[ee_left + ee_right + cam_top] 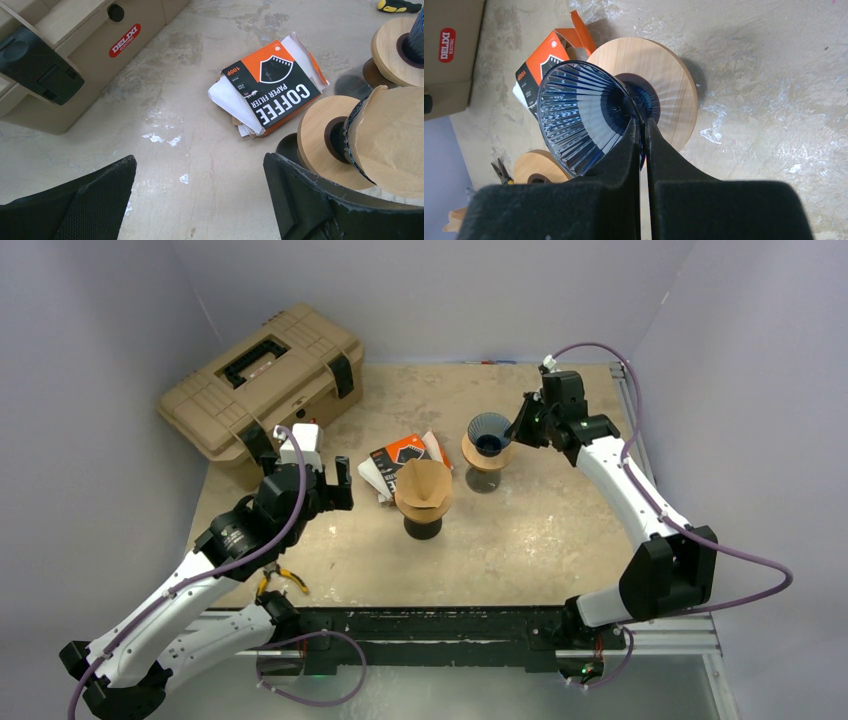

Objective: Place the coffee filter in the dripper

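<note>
A brown paper coffee filter [423,485] sits in the near dripper [422,525] at the table's middle; the left wrist view shows the filter [395,135] above that dripper's wooden collar [320,135]. A second, blue ribbed glass dripper [488,432] with a wooden collar [664,75] stands behind it and holds no filter. My right gripper [522,428] is shut on this blue dripper's rim [574,115], its fingers [624,150] pinching the glass wall. My left gripper [340,485] is open and empty, high over bare table left of the near dripper [200,200].
An orange and black coffee filter box [400,455] with white papers lies between the grippers, also in the left wrist view [272,90]. A tan toolbox [265,375] stands at the back left. Pliers [283,580] lie near the front edge.
</note>
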